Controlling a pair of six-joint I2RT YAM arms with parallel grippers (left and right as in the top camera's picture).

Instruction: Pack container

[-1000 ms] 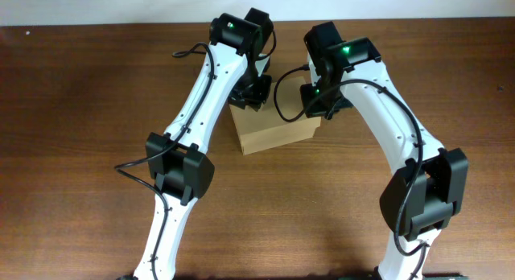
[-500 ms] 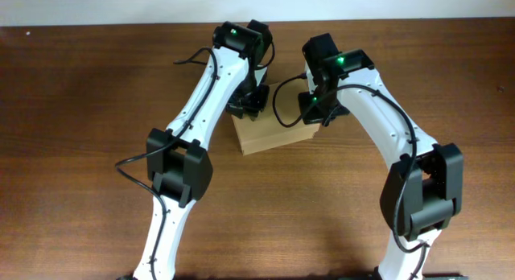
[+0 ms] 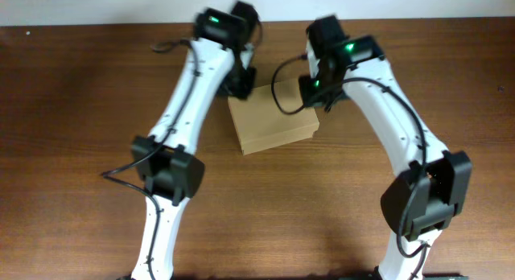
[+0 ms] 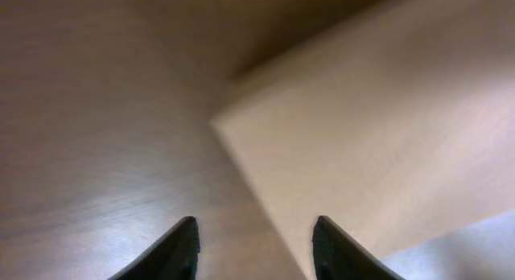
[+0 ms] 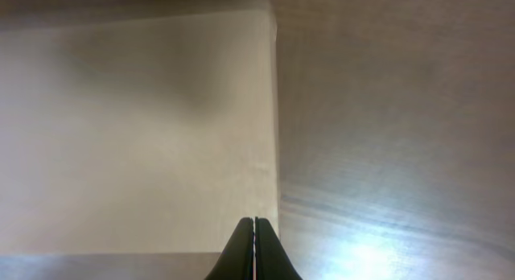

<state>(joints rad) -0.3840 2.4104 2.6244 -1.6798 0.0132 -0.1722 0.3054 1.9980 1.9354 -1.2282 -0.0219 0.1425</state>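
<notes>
- The box [image 3: 272, 125] is lying on the table [image 3: 80, 111], a little above the middle of the overhead view. Its top is closed, so the inside is hidden.
- The left arm [image 3: 189, 103] is reaching to the 11 o'clock corner of the box, and the right arm [image 3: 386, 111] is reaching to the 1 o'clock corner.
- From overhead, the dark wrist parts are covering both these corners and pieces of the far edge, and they are hiding the fingers too.
- The upper end of the left arm is looking blurred in the overhead view.
- In the left wrist view, the left gripper [image 4: 256, 249] is keeping its two fingers spread apart and is grasping nothing. Only the tips are showing at 6 o'clock, and the frame edge is cutting off the rest.
- Past these tips, one box corner is filling the 2 o'clock part and the table is filling the 9 o'clock part. I cannot tell if the tips are touching anything.
- In the right wrist view, the right gripper [image 5: 255, 246] is pressing its fingers together on nothing. The tips are showing at 6 o'clock, just over the box's edge.
- There the box is taking the 9 o'clock half and the table the 3 o'clock half.
- Both wrist views are soft, so the flap seam is too hard to make out.
</notes>
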